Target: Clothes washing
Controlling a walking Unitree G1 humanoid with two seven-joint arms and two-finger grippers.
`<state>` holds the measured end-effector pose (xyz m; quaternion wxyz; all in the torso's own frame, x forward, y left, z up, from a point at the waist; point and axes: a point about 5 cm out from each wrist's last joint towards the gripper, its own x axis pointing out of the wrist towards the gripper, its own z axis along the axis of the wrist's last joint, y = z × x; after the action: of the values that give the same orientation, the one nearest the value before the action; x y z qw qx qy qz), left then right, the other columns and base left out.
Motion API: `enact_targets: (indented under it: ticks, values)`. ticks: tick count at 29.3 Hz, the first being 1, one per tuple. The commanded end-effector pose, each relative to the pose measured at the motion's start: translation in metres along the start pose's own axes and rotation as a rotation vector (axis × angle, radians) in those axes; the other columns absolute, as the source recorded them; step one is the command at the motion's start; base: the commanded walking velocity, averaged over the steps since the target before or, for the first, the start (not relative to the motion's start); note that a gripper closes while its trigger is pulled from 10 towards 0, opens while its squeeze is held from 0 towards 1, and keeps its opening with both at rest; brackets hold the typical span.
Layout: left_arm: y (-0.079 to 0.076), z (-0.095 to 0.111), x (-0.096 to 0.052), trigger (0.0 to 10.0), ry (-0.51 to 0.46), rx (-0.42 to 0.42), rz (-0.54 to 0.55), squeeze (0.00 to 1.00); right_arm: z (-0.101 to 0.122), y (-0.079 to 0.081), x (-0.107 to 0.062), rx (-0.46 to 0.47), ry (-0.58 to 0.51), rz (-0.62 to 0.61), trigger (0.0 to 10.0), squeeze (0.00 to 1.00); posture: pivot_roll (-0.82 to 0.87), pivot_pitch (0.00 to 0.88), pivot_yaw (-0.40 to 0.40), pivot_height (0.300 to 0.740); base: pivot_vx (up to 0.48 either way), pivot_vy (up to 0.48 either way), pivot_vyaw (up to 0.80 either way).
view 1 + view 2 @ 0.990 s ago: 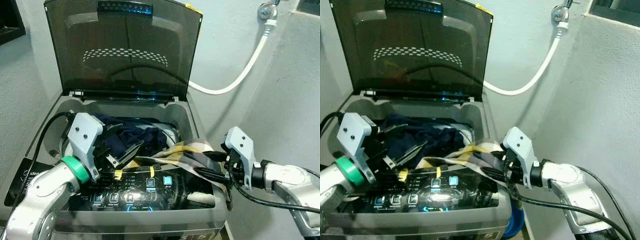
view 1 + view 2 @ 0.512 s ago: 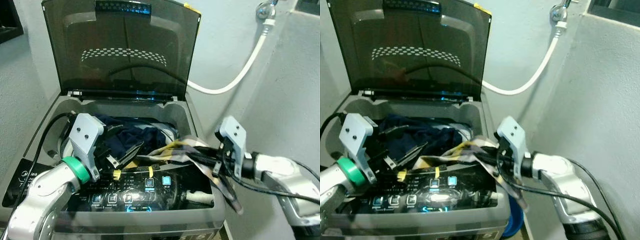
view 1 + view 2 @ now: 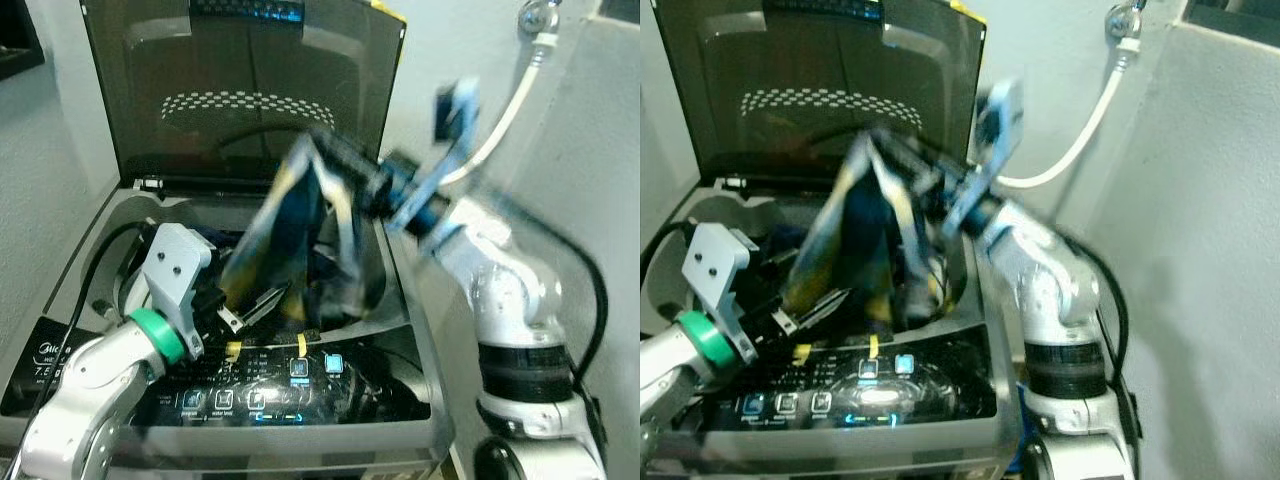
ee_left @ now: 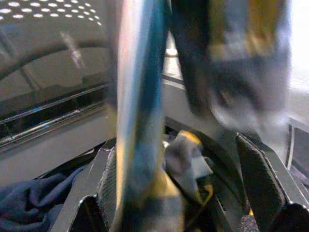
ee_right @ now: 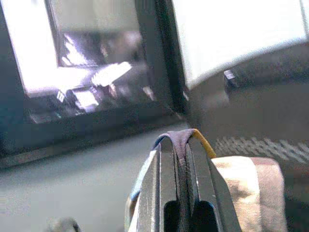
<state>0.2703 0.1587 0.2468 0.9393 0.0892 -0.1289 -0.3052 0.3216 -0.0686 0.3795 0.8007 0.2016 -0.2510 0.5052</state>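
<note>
A striped navy, yellow and white cloth (image 3: pixel 295 235) hangs blurred above the drum of the open top-loading washing machine (image 3: pixel 125 215). My right gripper (image 3: pixel 342 166) is raised over the drum and shut on the cloth's top edge; the right wrist view shows the fabric (image 5: pixel 181 142) pinched between the fingers (image 5: pixel 150 193). My left gripper (image 3: pixel 250 305) is open at the drum's front left, just below the hanging cloth. In the left wrist view its fingers (image 4: pixel 263 183) stand wide apart with the cloth (image 4: pixel 140 121) dangling ahead. Dark blue clothes (image 4: pixel 29 205) lie in the drum.
The smoked lid (image 3: pixel 240 90) stands upright behind the drum. The lit control panel (image 3: pixel 290 385) runs along the front edge. A white hose (image 3: pixel 505 105) drops from a tap on the wall at the right, close to my right arm.
My right arm has swung up and to the left, carrying the striped cloth from the machine's right rim to above the drum. The left arm has stayed put.
</note>
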Motion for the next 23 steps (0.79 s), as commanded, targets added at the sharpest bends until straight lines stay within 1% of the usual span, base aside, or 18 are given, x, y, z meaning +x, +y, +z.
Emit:
enact_targets:
  ticks: [1,2,3,5,6,7,8,9,11,12,13,14,15,16,17,18,21,23]
  values:
    - [-0.001,-0.001,0.0,10.0,0.004,-0.004,-0.009,0.0,0.001,0.001,0.0,0.004,0.009,0.027,0.0,0.0,0.06,0.0,-0.017,0.74,0.0,0.0,0.0]
    - [-0.001,-0.001,0.0,10.0,0.004,-0.004,-0.009,0.0,0.001,0.001,0.0,0.004,0.009,0.027,0.0,0.0,0.06,0.0,-0.017,0.74,0.0,0.0,0.0]
    - [-0.001,-0.001,0.0,10.0,0.004,-0.004,-0.009,0.0,-0.004,0.001,-0.001,-0.019,0.052,0.032,0.0,0.0,0.06,0.0,-0.017,0.74,0.0,0.0,0.0]
    - [0.0,-0.001,0.0,10.0,0.005,-0.001,-0.007,0.0,-0.033,-0.001,-0.011,-0.131,0.227,0.018,0.0,0.0,0.06,0.0,-0.019,0.74,0.0,0.0,0.0]
    - [0.0,-0.001,0.0,10.0,0.005,-0.001,-0.007,0.0,-0.033,-0.001,-0.011,-0.131,0.227,0.018,0.0,0.0,0.06,0.0,-0.019,0.74,0.0,0.0,0.0]
    - [-0.001,-0.002,0.0,10.0,0.006,-0.001,-0.009,0.0,-0.055,-0.005,-0.019,-0.171,0.324,-0.023,8.1,0.0,0.06,0.0,-0.017,0.74,0.0,0.0,0.0]
    - [-0.001,-0.002,0.0,10.0,0.006,-0.001,-0.009,0.0,-0.055,-0.005,-0.019,-0.171,0.324,-0.023,8.1,0.0,0.06,0.0,-0.017,0.74,0.0,0.0,0.0]
    - [-0.002,-0.003,0.001,10.0,0.009,0.001,-0.016,0.0,-0.071,-0.011,-0.028,-0.195,0.397,-0.061,10.0,0.0,0.06,0.0,-0.013,0.74,0.0,0.0,0.0]
    - [-0.003,-0.003,0.001,10.0,0.011,0.002,-0.019,0.0,-0.077,-0.013,-0.031,-0.207,0.431,-0.071,10.0,0.0,0.06,0.0,-0.013,0.74,0.0,0.0,0.0]
    - [-0.003,-0.003,0.002,10.0,0.012,0.003,-0.022,0.0,-0.083,-0.015,-0.034,-0.227,0.473,-0.068,10.0,0.76,0.06,0.0,-0.012,0.74,0.0,0.0,0.0]
    - [-0.003,-0.003,0.002,10.0,0.012,0.003,-0.022,0.0,-0.083,-0.015,-0.034,-0.227,0.473,-0.068,10.0,0.76,0.06,0.0,-0.012,0.74,0.0,0.0,0.0]
    - [-0.003,-0.003,0.002,10.0,0.012,0.004,-0.023,0.0,-0.088,-0.017,-0.037,-0.248,0.511,-0.074,10.0,0.76,0.06,0.0,-0.012,0.74,0.0,0.0,0.0]
    - [-0.003,-0.003,0.002,10.0,0.011,0.004,-0.024,0.0,-0.092,-0.02,-0.04,-0.286,0.546,-0.092,10.0,1.0,0.06,0.0,-0.013,0.74,0.0,0.0,0.0]
    - [-0.003,-0.003,0.002,10.0,0.011,0.004,-0.024,0.0,-0.092,-0.02,-0.04,-0.286,0.546,-0.092,10.0,1.0,0.06,0.0,-0.013,0.74,0.0,0.0,0.0]
    - [-0.003,-0.002,0.003,10.0,0.009,0.005,-0.027,0.0,-0.095,-0.025,-0.042,-0.354,0.561,-0.146,10.0,0.85,0.06,0.0,-0.011,0.74,0.0,0.0,0.0]
    - [-0.002,-0.002,0.003,10.0,0.008,0.006,-0.029,0.0,-0.092,-0.031,-0.041,-0.374,0.534,-0.2,10.0,0.0,0.06,0.0,-0.012,0.74,0.0,0.0,0.0]
    - [-0.002,-0.002,0.003,10.0,0.008,0.007,-0.03,0.0,-0.089,-0.035,-0.039,-0.384,0.509,-0.242,10.0,0.0,0.06,0.0,-0.012,0.74,0.0,0.0,0.0]
    - [-0.001,-0.002,0.003,10.0,0.008,0.007,-0.031,0.0,-0.078,-0.045,-0.037,-0.398,0.455,-0.316,10.0,0.0,0.06,0.0,-0.014,0.74,0.0,0.0,0.0]
